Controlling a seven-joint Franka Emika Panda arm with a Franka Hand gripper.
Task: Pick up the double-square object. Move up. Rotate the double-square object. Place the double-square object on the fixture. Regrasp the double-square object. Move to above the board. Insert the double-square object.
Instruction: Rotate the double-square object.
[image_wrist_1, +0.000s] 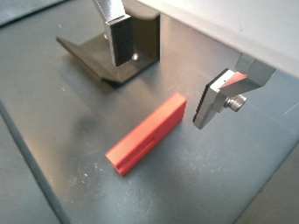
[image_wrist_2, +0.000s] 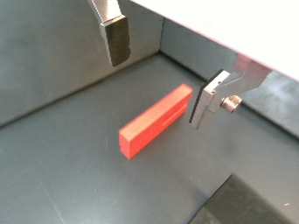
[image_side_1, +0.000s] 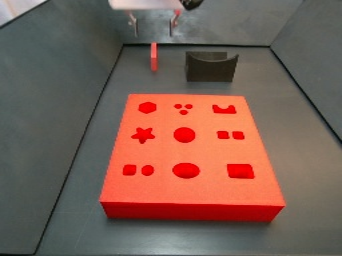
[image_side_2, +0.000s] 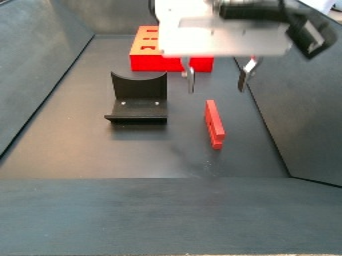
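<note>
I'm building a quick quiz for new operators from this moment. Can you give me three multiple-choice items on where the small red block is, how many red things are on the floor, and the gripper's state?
1. Where is the double-square object?
A. Lying on the floor beside the fixture
B. Seated in the fixture's notch
C. Inserted in the board

2. How many red things show in the side views?
A. One
B. Two
C. Four

3. What is the gripper doing?
A. Shut on the block
B. Open above the block
C. Open, holding the fixture

Answers: 1 A, both wrist views show it flat on the floor, apart from the fixture. 2 B, only the block and the board. 3 B, its fingers stand apart above the block, holding nothing.
</note>
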